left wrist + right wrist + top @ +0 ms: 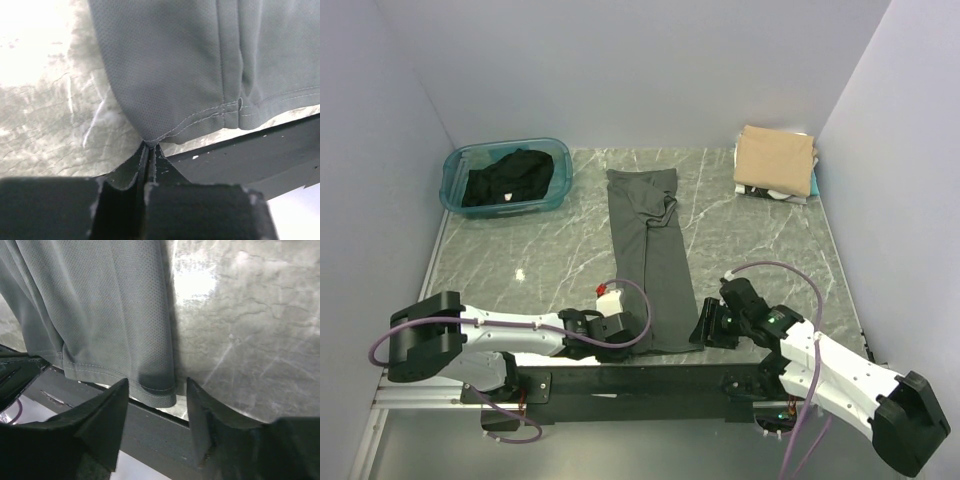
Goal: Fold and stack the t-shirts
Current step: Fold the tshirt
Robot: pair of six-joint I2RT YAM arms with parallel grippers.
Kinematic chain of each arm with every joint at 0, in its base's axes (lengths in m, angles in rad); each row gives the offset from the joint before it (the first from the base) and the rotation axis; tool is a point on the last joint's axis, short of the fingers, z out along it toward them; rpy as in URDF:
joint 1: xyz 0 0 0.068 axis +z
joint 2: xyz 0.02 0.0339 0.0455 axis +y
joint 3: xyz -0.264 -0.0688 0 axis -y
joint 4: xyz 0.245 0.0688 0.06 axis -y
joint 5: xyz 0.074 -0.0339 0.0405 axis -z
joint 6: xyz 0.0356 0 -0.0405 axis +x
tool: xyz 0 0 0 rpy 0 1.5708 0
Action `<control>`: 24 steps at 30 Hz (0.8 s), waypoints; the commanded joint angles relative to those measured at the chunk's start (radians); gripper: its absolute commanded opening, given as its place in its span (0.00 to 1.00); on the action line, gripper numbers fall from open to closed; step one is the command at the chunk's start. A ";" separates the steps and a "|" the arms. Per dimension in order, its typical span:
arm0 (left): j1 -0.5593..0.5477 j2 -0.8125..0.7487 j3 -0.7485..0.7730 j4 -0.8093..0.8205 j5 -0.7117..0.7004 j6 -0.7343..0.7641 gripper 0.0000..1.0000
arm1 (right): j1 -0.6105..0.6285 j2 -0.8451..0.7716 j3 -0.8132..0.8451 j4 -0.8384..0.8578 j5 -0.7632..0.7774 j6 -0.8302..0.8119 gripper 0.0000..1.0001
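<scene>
Two claws sit at the near hem of the grey shirt [648, 255]. It lies mid-table [540, 255], folded lengthwise into a long narrow strip that runs from twelve o'clock down to six. The left claw [149, 148] is pinched tight on the hem's left corner, and in its wrist view the stitched edge runs straight into the closed fingers. The right claw [158, 386] stands wide at about five o'clock of the strip, its two fingers straddling the hem's right corner with the cloth between them not yet gripped.

I'd judge the pairing is deliberate. A hold on each near corner would let both arms lift the hem together and carry it toward twelve o'clock, halving the strip. The right side needs to close before anything rises, or the fold will likely skew.

Up at two o'clock a tan shirt [775, 152] tops a folded stack, with white and teal edges peeking out beneath it; that is presumably where this one goes. At ten o'clock a black shirt [508, 180] lies crumpled in the tub [500, 208], not yet folded.
</scene>
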State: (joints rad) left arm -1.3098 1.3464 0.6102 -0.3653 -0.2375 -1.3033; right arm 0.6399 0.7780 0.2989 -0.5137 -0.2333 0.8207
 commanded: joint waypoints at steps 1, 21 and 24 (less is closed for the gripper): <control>-0.006 0.016 0.034 0.006 -0.023 0.009 0.01 | 0.020 0.033 -0.024 0.047 0.003 0.012 0.55; 0.055 -0.104 0.054 0.094 -0.023 0.137 0.01 | 0.055 0.070 0.172 0.069 0.087 -0.032 0.00; 0.105 -0.107 0.091 0.108 -0.031 0.194 0.01 | 0.053 0.093 0.242 0.066 0.120 -0.058 0.00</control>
State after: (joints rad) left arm -1.2434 1.2667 0.6346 -0.3111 -0.2417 -1.1873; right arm 0.6876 0.8604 0.4419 -0.4904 -0.1787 0.8055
